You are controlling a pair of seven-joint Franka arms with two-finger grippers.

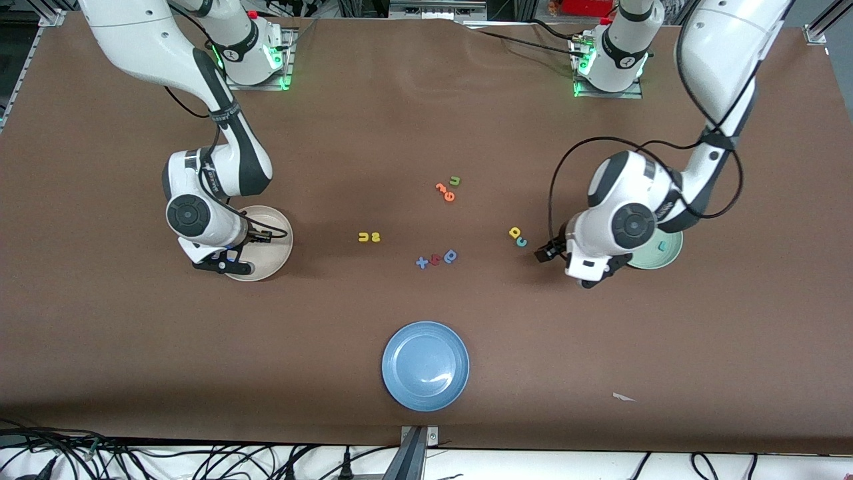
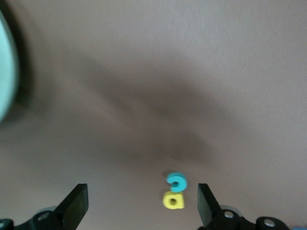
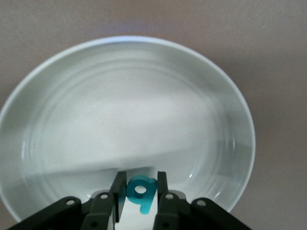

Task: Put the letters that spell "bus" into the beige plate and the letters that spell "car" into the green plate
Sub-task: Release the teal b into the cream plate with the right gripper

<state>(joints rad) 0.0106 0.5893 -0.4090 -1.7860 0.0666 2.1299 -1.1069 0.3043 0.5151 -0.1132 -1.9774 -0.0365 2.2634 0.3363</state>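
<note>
My right gripper [image 1: 230,264] hangs low over the beige plate [image 1: 274,239], shut on the teal "b" [image 3: 140,190], which sits level between its fingers above the plate's floor [image 3: 134,120]. The yellow "u" [image 1: 363,237] and yellow "s" [image 1: 375,237] lie side by side mid-table. My left gripper [image 1: 548,252] stands wide open beside the green plate [image 1: 672,253], with nothing between its fingers. The yellow "a" [image 2: 172,200] and teal "c" [image 2: 177,181] lie touching on the table just ahead of it. A small teal letter [image 1: 662,245] lies in the green plate.
A blue plate [image 1: 425,365] sits nearest the front camera. A blue cross, a red letter and a blue "a"-like letter [image 1: 450,256] form a row mid-table. Orange letters [image 1: 445,193] and a green "u" [image 1: 455,181] lie farther back.
</note>
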